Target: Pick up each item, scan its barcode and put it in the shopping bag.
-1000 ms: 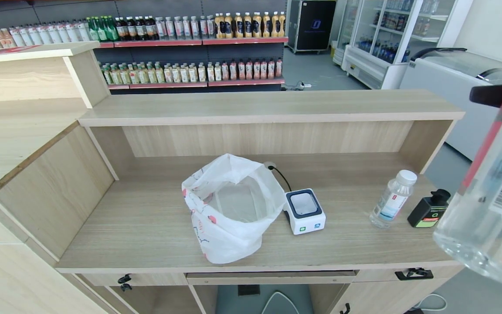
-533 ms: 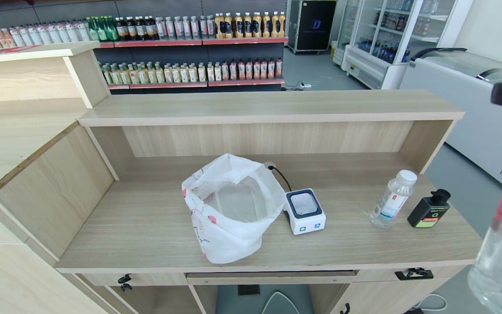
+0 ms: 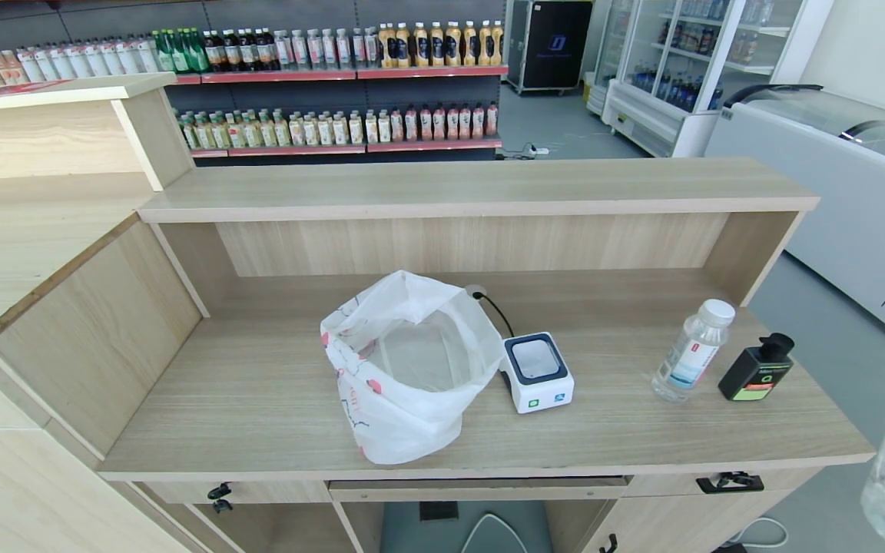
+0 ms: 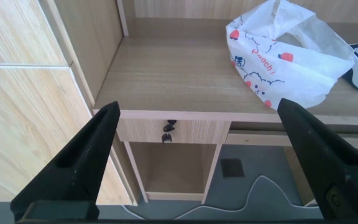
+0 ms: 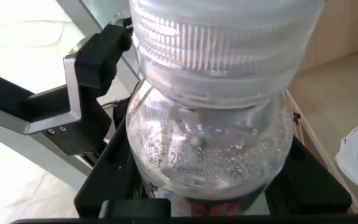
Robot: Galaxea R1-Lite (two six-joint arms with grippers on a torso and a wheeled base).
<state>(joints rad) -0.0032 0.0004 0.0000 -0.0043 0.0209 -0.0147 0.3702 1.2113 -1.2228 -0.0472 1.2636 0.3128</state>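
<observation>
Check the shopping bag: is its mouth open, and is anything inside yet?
Open and empty. The shopping bag stands with its mouth spread wide, and its bare bottom shows inside.

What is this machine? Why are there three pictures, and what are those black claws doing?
It is a robot with two arms, working at a shop counter. The big picture comes from a camera on its head, looking down. The other two come from cameras on its wrists, so you see its claws, called grippers, up close. On the counter are an open shopping bag, a small white scanner, a water bottle and a little black bottle. The left gripper is open and holds nothing. The right gripper is shut on another clear bottle, held off to the counter's right.
</observation>
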